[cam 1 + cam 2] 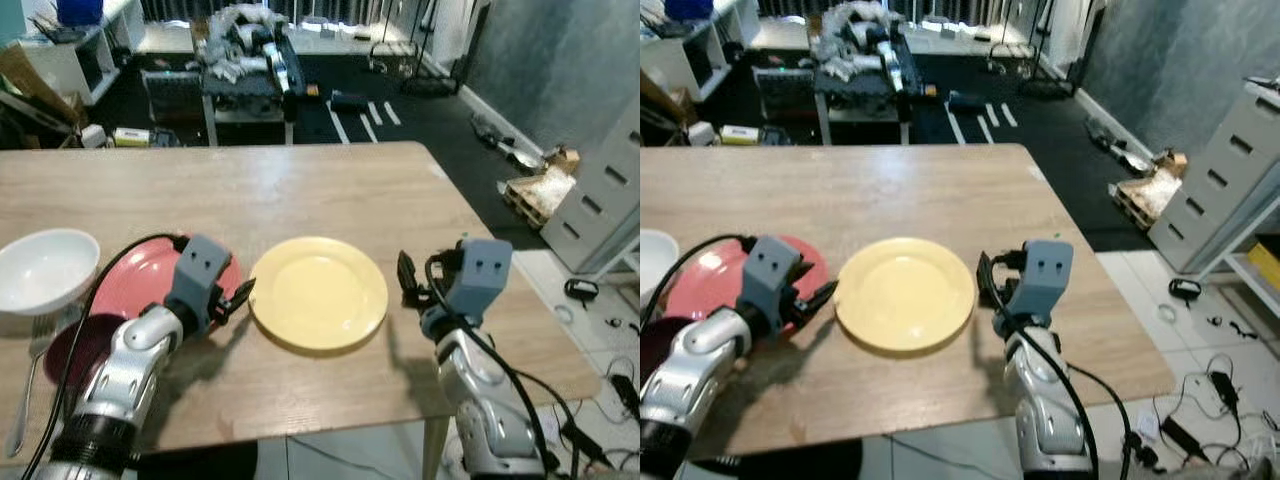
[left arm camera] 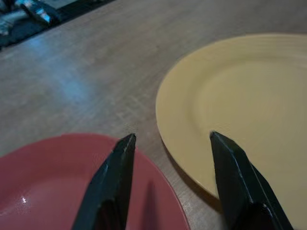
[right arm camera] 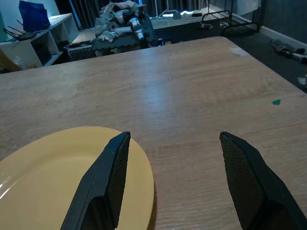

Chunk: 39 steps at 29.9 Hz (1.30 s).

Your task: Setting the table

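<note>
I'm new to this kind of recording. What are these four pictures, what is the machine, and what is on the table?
This is a humanoid robot with two silver arms, each ending in a hand with two black fingers. The two wide pictures come from cameras in its head, looking down at a wooden table. The two close pictures come from cameras on its wrists, looking along the fingers.

On the table lie a yellow plate, a pink plate, a white bowl and a fork. The left hand sits open between the two plates, over their near edges. The right hand is open just right of the yellow plate. Neither holds anything.
</note>
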{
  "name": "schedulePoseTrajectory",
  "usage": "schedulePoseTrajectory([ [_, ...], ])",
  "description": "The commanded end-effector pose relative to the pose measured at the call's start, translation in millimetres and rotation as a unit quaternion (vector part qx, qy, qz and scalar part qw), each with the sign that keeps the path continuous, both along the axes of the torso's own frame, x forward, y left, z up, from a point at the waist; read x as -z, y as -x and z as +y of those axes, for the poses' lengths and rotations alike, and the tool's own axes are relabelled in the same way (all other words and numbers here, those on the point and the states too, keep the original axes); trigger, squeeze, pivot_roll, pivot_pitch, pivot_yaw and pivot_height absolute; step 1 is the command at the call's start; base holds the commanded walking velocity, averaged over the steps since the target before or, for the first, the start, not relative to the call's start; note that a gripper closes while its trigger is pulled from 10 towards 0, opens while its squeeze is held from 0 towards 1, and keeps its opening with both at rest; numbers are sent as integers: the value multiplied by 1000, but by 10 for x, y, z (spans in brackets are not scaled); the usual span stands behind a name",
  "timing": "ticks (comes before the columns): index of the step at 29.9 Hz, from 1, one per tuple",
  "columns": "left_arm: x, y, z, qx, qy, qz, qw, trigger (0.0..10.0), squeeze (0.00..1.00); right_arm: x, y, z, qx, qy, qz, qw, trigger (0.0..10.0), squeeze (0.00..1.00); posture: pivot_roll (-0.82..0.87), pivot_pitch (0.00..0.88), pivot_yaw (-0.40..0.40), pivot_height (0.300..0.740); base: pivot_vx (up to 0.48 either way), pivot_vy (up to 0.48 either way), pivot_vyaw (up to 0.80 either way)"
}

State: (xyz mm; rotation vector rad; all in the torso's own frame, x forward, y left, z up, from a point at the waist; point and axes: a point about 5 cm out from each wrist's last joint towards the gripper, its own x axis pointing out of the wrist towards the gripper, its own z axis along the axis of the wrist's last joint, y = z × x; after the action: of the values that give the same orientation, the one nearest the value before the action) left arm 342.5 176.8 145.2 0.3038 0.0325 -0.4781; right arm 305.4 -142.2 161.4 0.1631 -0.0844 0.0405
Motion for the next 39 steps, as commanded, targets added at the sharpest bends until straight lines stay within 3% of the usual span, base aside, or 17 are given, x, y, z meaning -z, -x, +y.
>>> schedulePoseTrajectory([
  [1, 42, -17, 4, 13, -19, 8, 1000, 10000, 0, 19, 21, 13, -8, -4, 7, 1000, 10000, 0, -42, 52, 25, 740, 0, 0, 0],
  [9, 39, -125, -32, 48, -31, 35, 998, 10000, 0, -48, 28, 71, -20, -6, 0, 1000, 10000, 0, -52, 80, 24, 740, 0, 0, 0],
  [18, 91, -166, -24, 64, -32, 57, 996, 10000, 0, -64, 27, 5, -20, 1, 9, 1000, 10000, 0, -52, 103, 19, 740, 0, 0, 0],
  [24, 190, -150, 24, 60, -66, 78, 993, 10000, 0, -98, 1, 29, -35, -6, 16, 999, 10000, 0, -45, 106, 14, 740, 0, 0, 0],
  [26, 232, -158, 65, 56, -96, 98, 989, 10000, 0, -108, -11, 56, -47, -11, 25, 999, 10000, 0, -45, 106, 15, 740, 0, 0, 0],
  [32, 246, -173, 102, 46, -121, 110, 986, 10000, 0, -111, -20, 78, -58, -19, 36, 997, 10000, 0, -46, 104, 18, 740, 0, 0, 0],
  [38, 236, -185, 106, 45, -118, 108, 986, 10000, 0, -32, -9, 174, -99, -96, 83, 987, 10000, 0, -44, 100, 20, 740, 0, 0, 0],
  [39, 241, -186, 105, 46, -119, 109, 986, 10000, 0, -9, 0, 210, -114, -127, 98, 980, 10000, 0, -44, 100, 20, 740, 0, 0, 0],
])
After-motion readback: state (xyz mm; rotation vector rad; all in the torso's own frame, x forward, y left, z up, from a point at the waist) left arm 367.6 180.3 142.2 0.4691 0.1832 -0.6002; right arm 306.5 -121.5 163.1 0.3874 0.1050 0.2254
